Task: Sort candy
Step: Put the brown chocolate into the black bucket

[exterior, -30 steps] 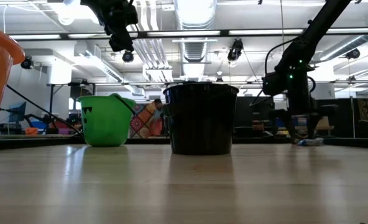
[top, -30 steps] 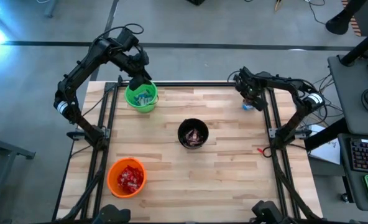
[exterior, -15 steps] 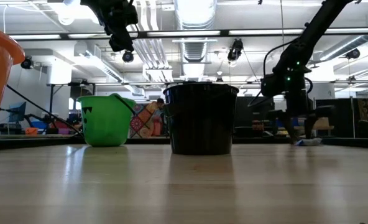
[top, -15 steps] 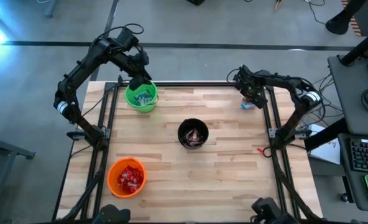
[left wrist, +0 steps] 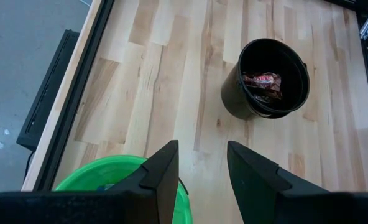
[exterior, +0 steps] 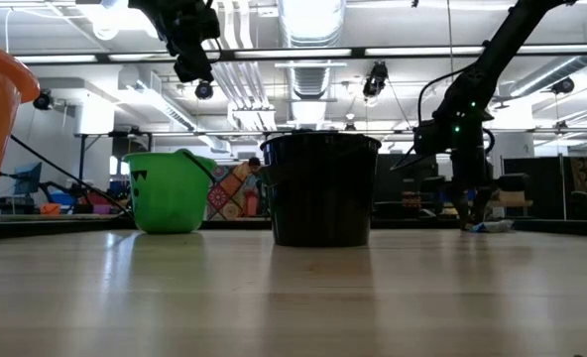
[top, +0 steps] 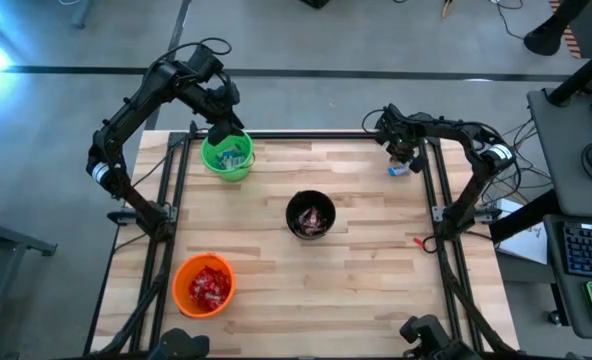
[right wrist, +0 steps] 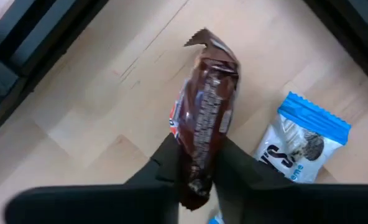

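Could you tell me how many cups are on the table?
3: a green cup at the far left corner, a black cup in the middle, and an orange cup near the left front.

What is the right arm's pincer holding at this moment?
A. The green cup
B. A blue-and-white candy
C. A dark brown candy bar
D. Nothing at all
C: the right wrist view shows the right pincer closed on a dark brown candy bar, while a blue-and-white candy lies loose on the wooden table beside it.
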